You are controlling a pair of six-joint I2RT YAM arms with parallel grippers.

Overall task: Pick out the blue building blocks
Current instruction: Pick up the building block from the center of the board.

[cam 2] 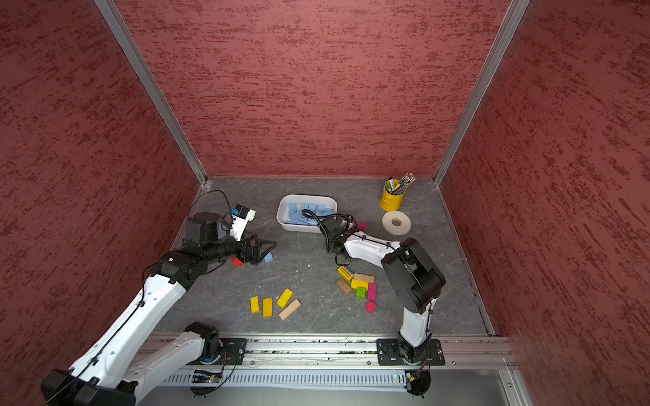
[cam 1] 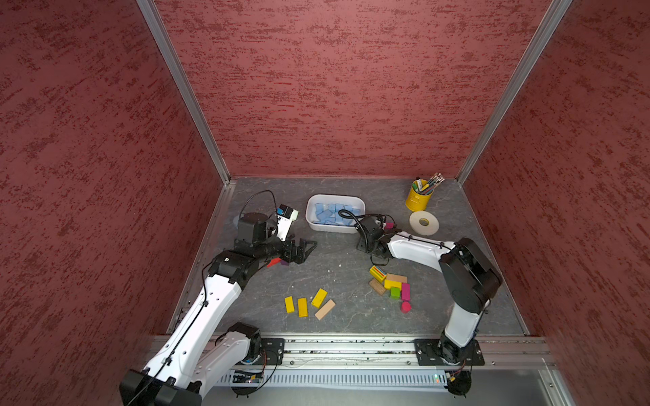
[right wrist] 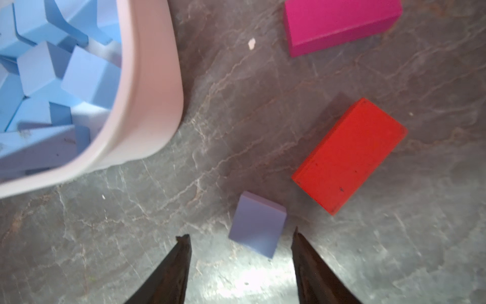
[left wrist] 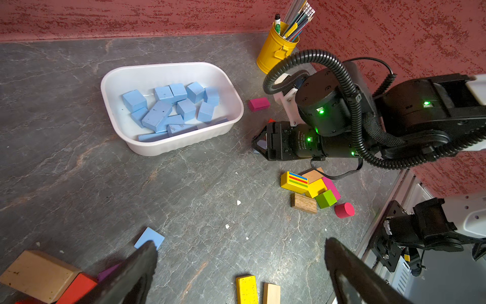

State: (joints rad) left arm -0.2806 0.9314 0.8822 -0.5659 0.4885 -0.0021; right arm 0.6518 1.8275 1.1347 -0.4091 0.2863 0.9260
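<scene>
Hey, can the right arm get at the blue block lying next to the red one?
Probably yes. The blue block lies on bare table just ahead of the right gripper, whose open jaws stand wider than it. The red block and the tray sit apart from it.

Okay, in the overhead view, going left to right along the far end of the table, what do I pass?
White tub holding the blue building blocks → magenta block → white tape roll. The yellow pencil cup overlaps the tape roll's span, so it is left out.
</scene>
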